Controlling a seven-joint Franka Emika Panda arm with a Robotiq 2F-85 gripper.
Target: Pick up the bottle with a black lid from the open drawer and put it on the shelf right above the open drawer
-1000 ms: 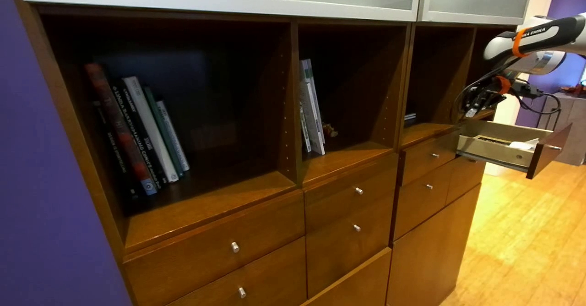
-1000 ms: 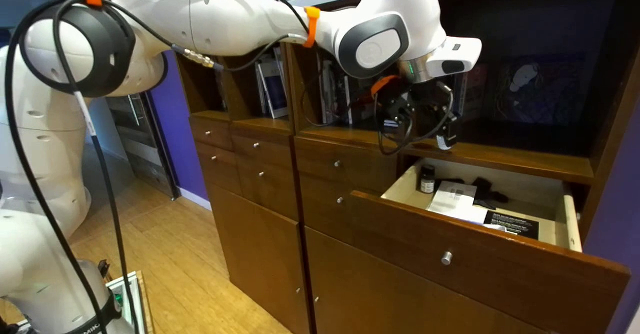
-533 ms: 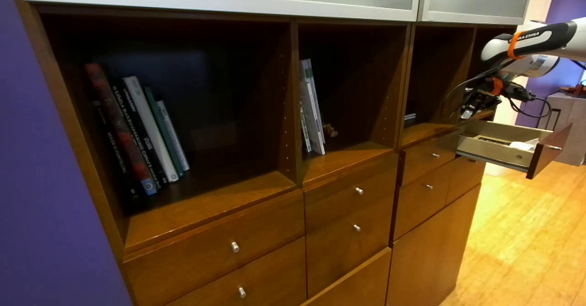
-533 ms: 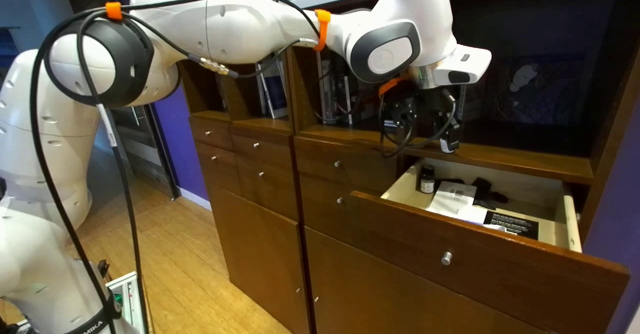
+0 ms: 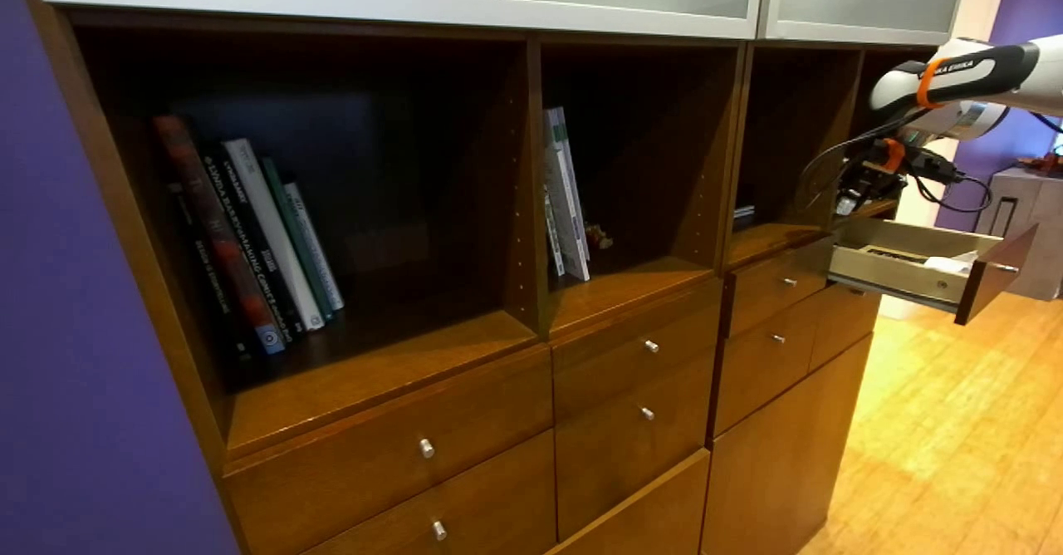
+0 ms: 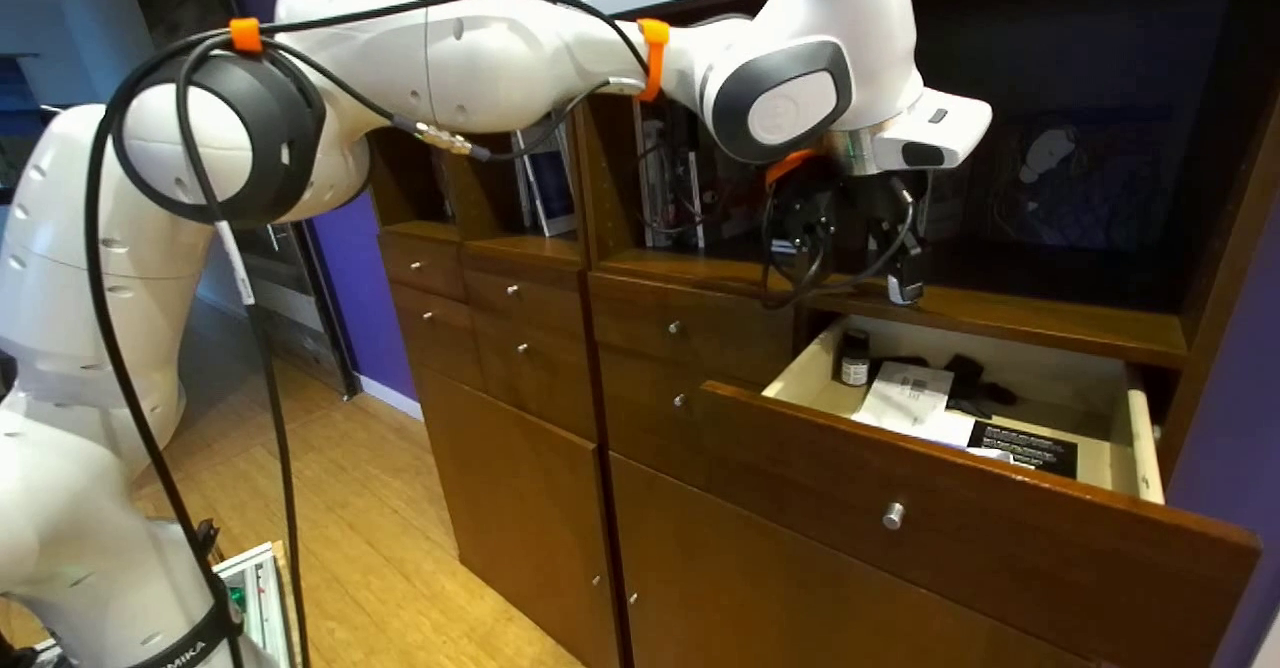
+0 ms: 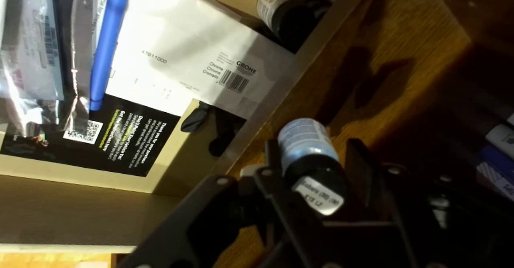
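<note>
Wrist view: gripper (image 7: 315, 149) is letting go of one bottle (image 7: 308, 151) of two.

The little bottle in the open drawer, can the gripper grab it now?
Probably not yet: the gripper is just letting go of another bottle, so it would likely have to move clear of that first. The drawer is open, though, and nothing seems to lie on the little bottle.
</note>
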